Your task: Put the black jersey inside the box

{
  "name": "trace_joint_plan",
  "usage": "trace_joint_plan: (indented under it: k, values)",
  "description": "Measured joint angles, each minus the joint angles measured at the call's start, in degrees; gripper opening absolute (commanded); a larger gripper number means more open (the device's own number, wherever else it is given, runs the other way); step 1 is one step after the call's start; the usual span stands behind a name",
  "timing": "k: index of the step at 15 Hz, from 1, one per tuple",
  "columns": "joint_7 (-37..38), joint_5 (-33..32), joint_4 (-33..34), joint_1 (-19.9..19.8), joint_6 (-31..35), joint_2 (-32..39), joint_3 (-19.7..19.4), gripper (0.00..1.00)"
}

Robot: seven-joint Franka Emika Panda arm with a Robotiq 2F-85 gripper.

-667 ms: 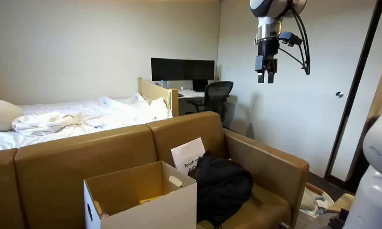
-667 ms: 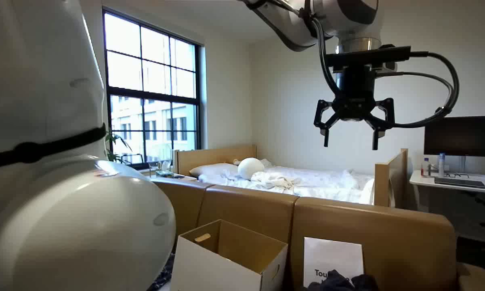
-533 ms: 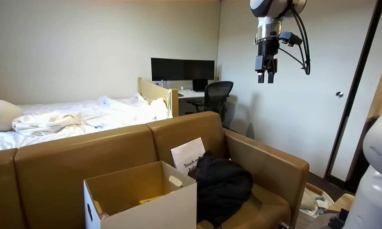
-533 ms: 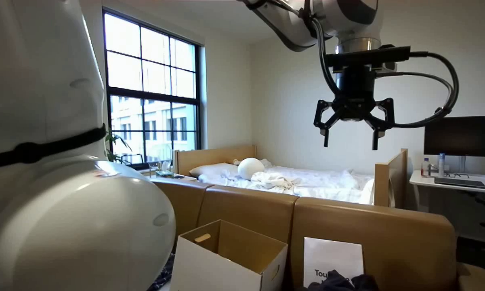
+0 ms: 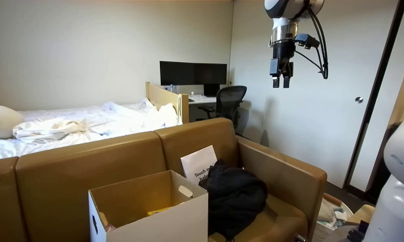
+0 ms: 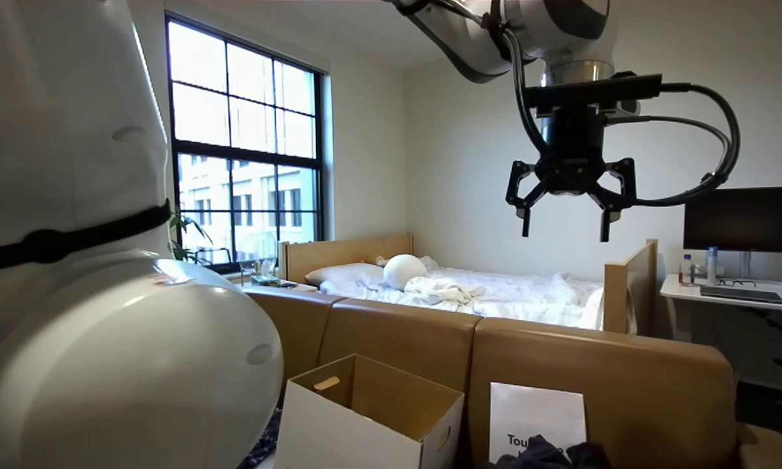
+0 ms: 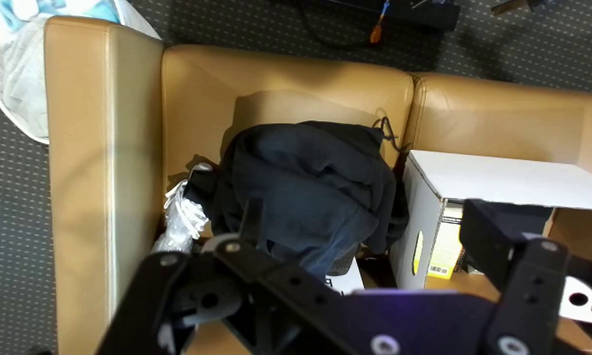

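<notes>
Your gripper (image 6: 565,237) hangs high on the right side of the frame in both exterior views, pointing down, with its jaws released and spread well apart. In the wrist view the jaws reach in from the bottom of the frame.

You find the black jersey (image 7: 305,187) bunched up at the centre of the wrist view, resting on the seat of the tan sofa (image 7: 286,74), well below the gripper. A thin black cord (image 7: 392,135) trails from its upper right edge.

The cardboard box (image 7: 512,177), white outside and brown inside, stands upright at the right of that same view. The jersey lies outside it, just beside its wall; whether the two touch, you cannot tell. Inside the box you see a yellow-and-white package (image 7: 446,246). In both exterior views the box sits low in the frame, with the jersey to its right; in one, only the jersey's top shows at the bottom edge.

Behind the jersey, a white sign (image 6: 537,413) stands tilted in front of the backrest, its printed words partly covered by the cloth.

At the upper left of your wrist view, a basket (image 7: 137,20) holds light cloths. Beyond the sofa you see a bed (image 6: 616,293), and at the right edge of an exterior view a white worktop (image 6: 680,289) carries bottles (image 6: 712,264).
</notes>
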Motion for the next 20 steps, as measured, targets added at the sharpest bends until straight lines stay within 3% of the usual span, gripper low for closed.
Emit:
trace_joint_plan:
  k: [4, 8, 11, 20]
  values:
    - [-0.09, 1.83, 2.09, -0.06, 0.42, 1.89, 0.95, 1.0]
    - [-1.28, 9.77, 6.82, -0.07, 3.2, 7.94, 1.55, 1.0]
    - [-1.46, 12.9, 10.3, -0.45, 6.49, 14.59, 2.24, 1.0]
    - [-1.45, 12.75, 19.61, -5.17, 15.16, 37.23, 9.13, 1.0]
